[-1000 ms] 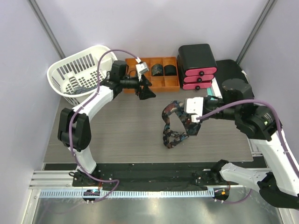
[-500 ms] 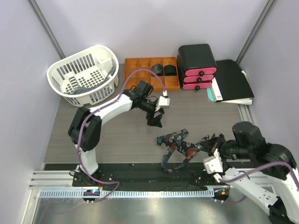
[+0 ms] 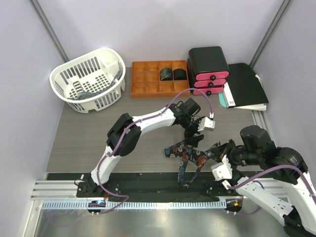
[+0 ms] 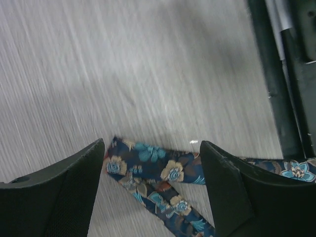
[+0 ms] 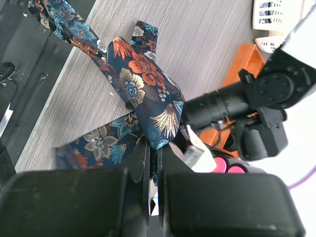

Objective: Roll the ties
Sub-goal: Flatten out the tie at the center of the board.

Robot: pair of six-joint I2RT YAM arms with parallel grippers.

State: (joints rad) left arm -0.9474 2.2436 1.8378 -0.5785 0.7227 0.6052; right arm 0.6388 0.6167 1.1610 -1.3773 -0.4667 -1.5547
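One unrolled tie (image 3: 190, 157), dark navy with orange and blue flowers, lies crumpled and crossed over itself on the grey table near the front edge. My right gripper (image 3: 222, 149) is shut on one end of it; in the right wrist view the tie (image 5: 143, 79) runs out of the shut jaws (image 5: 154, 148). My left gripper (image 3: 193, 139) hovers open just over the tie's far part, and the left wrist view shows the tie (image 4: 158, 173) between the open fingers (image 4: 153, 144). Two rolled ties (image 3: 172, 74) sit in the orange tray (image 3: 148, 85).
A white laundry basket (image 3: 88, 81) stands at the back left. A black unit with pink drawers (image 3: 208, 69) and dark folders (image 3: 247, 86) are at the back right. A black strip (image 3: 148, 180) runs along the table's near edge.
My left arm has swung from the orange tray across to the middle and now hangs over the tie. My right arm has drawn back toward the near edge, pulling the tie with it.
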